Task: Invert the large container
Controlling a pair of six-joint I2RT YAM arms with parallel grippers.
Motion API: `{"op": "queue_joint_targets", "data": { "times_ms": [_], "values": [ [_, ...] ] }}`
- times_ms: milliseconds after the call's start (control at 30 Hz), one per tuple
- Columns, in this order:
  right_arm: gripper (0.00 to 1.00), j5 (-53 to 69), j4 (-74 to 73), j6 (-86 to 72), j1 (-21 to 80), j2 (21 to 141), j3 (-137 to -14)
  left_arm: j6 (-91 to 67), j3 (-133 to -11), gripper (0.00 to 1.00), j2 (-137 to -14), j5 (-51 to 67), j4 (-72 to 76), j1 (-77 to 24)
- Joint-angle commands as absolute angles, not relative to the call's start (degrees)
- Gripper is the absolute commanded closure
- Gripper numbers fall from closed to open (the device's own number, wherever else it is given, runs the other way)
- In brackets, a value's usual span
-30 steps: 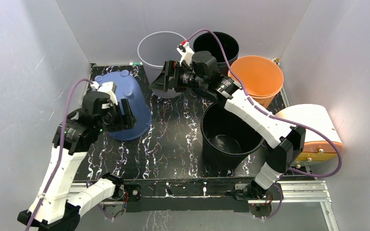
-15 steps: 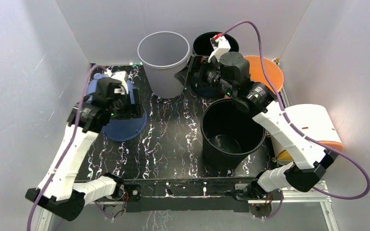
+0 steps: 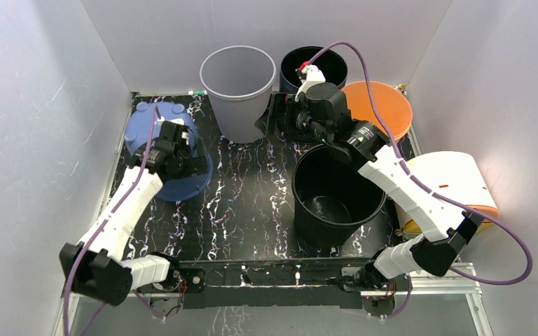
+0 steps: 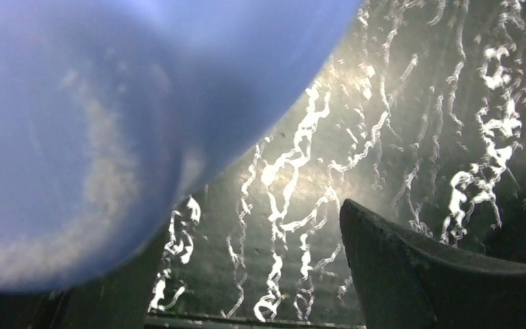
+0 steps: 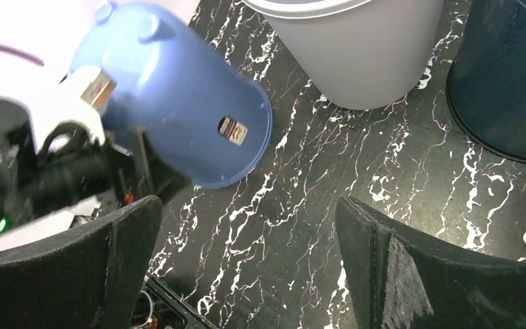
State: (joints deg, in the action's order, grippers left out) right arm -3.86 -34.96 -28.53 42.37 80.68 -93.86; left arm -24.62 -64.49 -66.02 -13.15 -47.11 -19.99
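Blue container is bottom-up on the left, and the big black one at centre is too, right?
No: the big black container stands mouth up, its inside visible in the top view. The blue container is bottom-up on the left.

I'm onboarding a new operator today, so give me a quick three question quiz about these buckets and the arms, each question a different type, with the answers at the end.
1. True or false: the blue bucket stands mouth down, base up.
2. Which bucket stands nearest the robot? A: grey. B: orange. C: the large black bucket.
3. In a word, what is the right gripper holding?

Key:
1. True.
2. C.
3. Nothing. Its jaws are wide open with only tabletop between them.
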Motion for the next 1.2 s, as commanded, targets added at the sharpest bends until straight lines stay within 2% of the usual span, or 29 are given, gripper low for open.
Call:
{"op": "queue_joint_targets", "data": {
  "times_ms": [0,133,233,300,600,700,800,933,1167],
  "values": [
    [0.02,-3.39,-34.09,-28.12,42.42,78.77,-93.93,-16.94,-69.46,0.08,-74.96,-6.56,-37.93,-7.76],
    [0.02,-3.87,-34.89,-27.91,42.38,77.38,-92.97,-12.87,-81.25,0.09,-88.15,6.04,-34.64,2.13],
    [0.02,-4.19,-34.60,-28.44,42.39,76.55,-92.01,-11.57,-94.71,0.13,-99.05,9.53,-37.91,2.68],
    [0.02,-4.49,-34.83,-28.69,42.37,76.28,-91.97,-12.40,-99.39,0.15,-101.77,11.21,-39.93,1.93],
    [0.02,-6.65,-34.63,-28.33,42.44,76.15,-90.33,-15.98,-89.65,0.12,-85.29,7.79,-37.21,-1.21],
    [0.02,-6.65,-34.46,-28.76,42.40,77.40,-90.67,-17.78,-89.70,0.11,-79.76,11.68,-35.70,-2.07],
    [0.02,-7.48,-33.94,-30.05,42.40,78.35,-91.05,-18.93,-95.27,0.11,-78.78,7.66,-34.65,-6.32],
    [0.02,-7.74,-31.96,-30.94,42.45,77.76,-90.70,-18.97,-104.14,0.10,-83.94,2.20,-34.59,-12.42],
    [0.02,-14.05,-33.16,-34.73,42.43,73.46,-88.50,-33.82,-110.95,0.06,-94.47,-12.64,-34.52,-14.64]
  ]
}}
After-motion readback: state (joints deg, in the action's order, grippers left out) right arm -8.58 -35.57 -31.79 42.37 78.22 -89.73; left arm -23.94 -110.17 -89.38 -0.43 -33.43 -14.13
